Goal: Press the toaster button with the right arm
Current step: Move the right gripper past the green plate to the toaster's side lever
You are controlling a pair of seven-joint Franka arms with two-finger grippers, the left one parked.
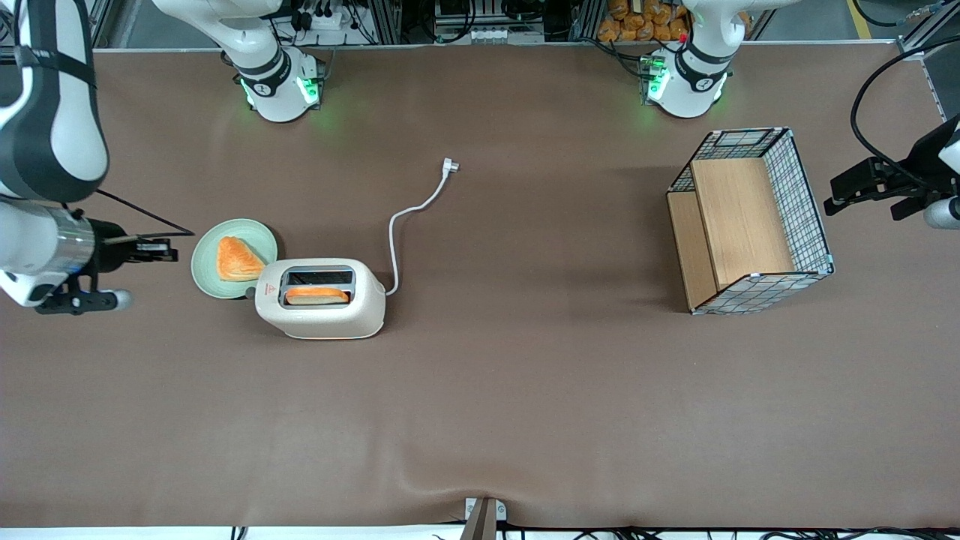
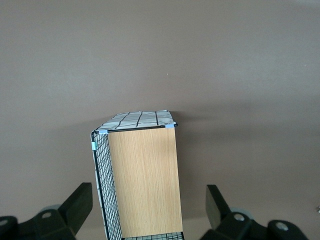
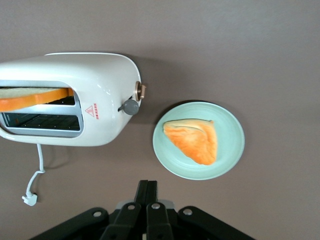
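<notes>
Hovering above the surface at the working arm's end, the gripper has its fingers pressed together, holding nothing. Just ahead of the fingers lies a plate carrying a toast slice. Past it stands the toaster, its lever and knob facing the fingers, bread in one slot.

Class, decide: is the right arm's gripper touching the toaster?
Apart. In the right wrist view, bare table separates the shut gripper from the toaster; the front view shows it beside the plate, short of the toaster.
</notes>
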